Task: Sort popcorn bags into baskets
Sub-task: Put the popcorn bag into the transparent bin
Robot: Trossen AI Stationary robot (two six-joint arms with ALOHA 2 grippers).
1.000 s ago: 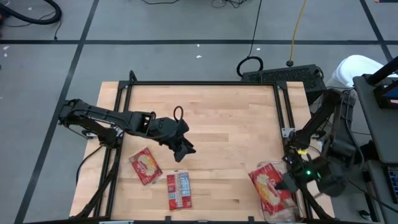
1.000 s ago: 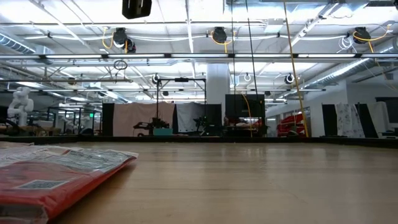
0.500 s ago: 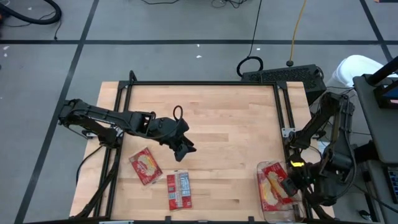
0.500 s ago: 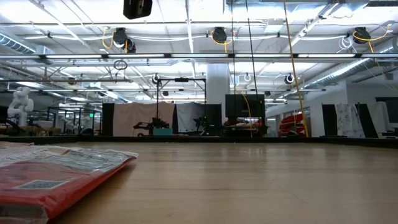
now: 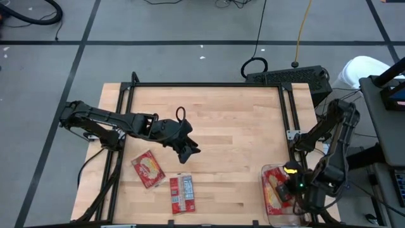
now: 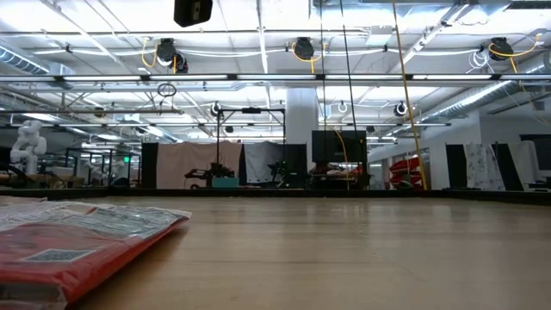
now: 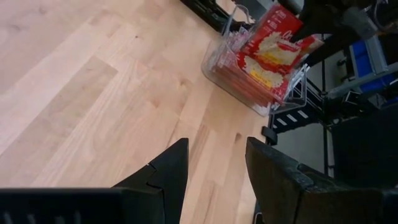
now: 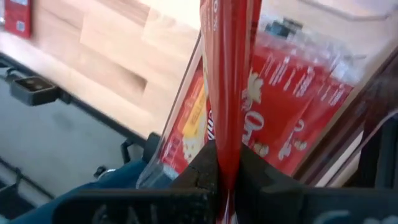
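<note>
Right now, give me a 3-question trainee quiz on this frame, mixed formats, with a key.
1. True or false: the right gripper is shut on a popcorn bag.
2. How many popcorn bags lie loose on the table?
3. The left gripper is: A) holding a bag, B) open and empty, C) inside the clear bin.

Key: 1 true, held over the bin; 2 two; 3 B.

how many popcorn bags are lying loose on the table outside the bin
2: one picture-side up near the left edge, one panel-side up beside it at the near edge. Others are in the bin.
</note>
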